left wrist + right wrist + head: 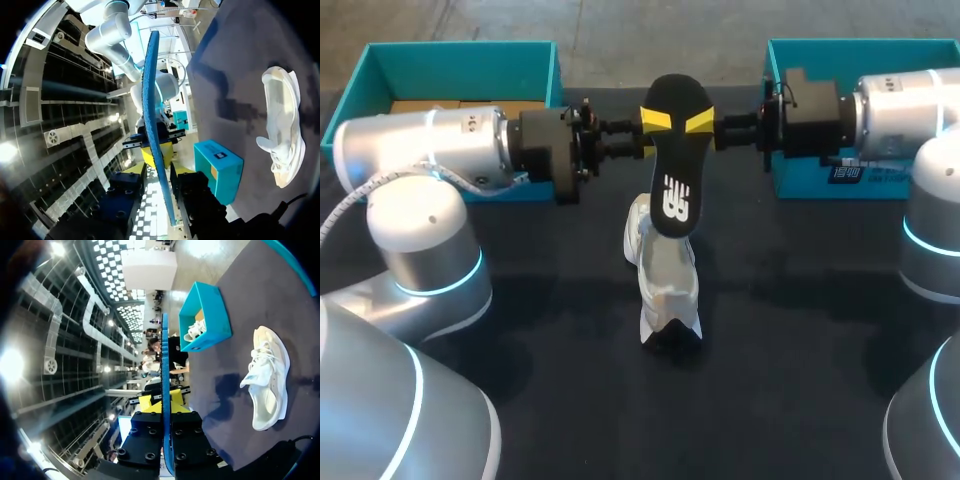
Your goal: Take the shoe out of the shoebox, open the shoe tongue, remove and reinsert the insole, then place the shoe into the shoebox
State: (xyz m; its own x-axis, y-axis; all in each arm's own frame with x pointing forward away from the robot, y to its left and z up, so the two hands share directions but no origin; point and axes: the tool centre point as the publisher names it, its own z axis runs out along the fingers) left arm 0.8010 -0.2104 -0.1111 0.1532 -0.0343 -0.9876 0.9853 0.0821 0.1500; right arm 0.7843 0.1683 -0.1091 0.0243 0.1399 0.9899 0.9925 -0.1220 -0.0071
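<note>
A black insole (675,160) with a blue underside hangs in the air over the table's far middle, its heel end pointing down toward a white shoe (662,285) on the black table. My right gripper (702,122) comes in from the right and is shut on the insole's upper part; in the right wrist view the insole (165,365) runs edge-on between tight fingers. My left gripper (657,120) faces it from the left. In the left wrist view the insole (152,100) stands between its fingers with a gap on one side, so it is open.
One teal shoebox (460,60) stands at the back left, and the right wrist view shows it (217,322) holding another white shoe. A second teal box (820,175) is at the back right behind my right arm. The shoe (282,130) (267,375) stands on its sole.
</note>
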